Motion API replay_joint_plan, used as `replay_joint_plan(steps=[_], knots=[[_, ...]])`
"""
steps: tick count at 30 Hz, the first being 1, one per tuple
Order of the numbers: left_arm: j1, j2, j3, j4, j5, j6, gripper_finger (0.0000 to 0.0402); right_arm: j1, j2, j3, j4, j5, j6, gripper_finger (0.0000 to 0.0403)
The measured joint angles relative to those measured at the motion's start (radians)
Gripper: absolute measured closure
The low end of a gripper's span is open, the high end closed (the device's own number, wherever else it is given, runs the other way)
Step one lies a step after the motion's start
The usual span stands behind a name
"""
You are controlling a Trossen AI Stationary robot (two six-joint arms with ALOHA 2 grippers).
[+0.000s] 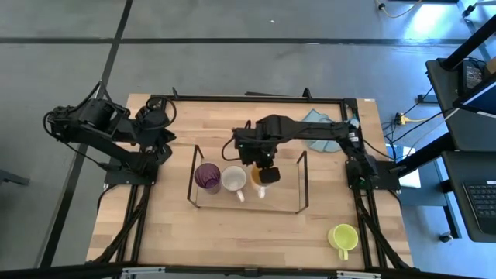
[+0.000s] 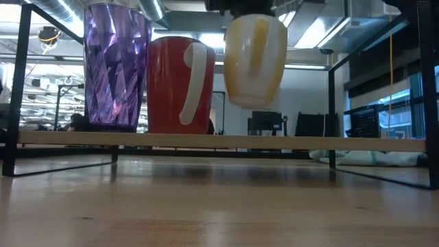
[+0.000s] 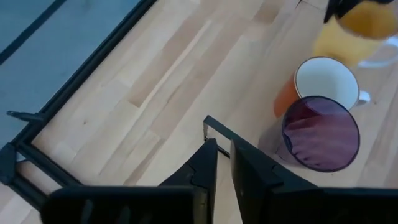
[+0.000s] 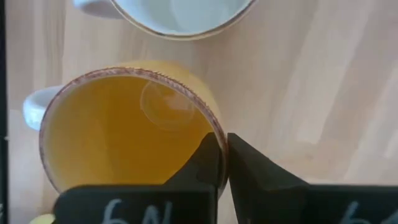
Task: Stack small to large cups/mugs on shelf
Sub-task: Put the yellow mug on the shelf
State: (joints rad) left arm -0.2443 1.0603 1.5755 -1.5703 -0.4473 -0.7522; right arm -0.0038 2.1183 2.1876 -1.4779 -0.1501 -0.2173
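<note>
The wooden table point(image 1: 155, 225) holds the black wire shelf point(image 1: 302, 182) near its middle. On the shelf board stand the purple cup point(image 1: 207, 177) and, just beside it, the red mug with the white inside point(image 1: 233, 179). The yellow-green mug point(image 1: 342, 237) sits alone on the table, well apart from the shelf, close to the right arm's base.

The right arm reaches across the table from its side and bends down over the shelf. Its right gripper point(image 4: 222, 163) is pinched tight on the rim of the orange mug point(image 2: 255, 58), one finger inside and one outside. The mug hangs upright, mouth up, just above the shelf board and not touching it yet. It hangs right beside the red mug, on the far side from the purple cup. The empty spot is straight below it, so I think the next move is to go straight down and let go.

The left arm waits folded back at its own side of the table. Its left gripper point(image 3: 224, 163) has its fingers close together and holds nothing.
</note>
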Motion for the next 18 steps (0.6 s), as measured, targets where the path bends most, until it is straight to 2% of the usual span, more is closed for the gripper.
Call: replay_joint_plan(steps=[18], knots=[[0.000,-0.006,0.000,0.000,0.000,0.028,0.0360,0.043,0.059,0.000,0.041,0.025,0.083,0.0382]])
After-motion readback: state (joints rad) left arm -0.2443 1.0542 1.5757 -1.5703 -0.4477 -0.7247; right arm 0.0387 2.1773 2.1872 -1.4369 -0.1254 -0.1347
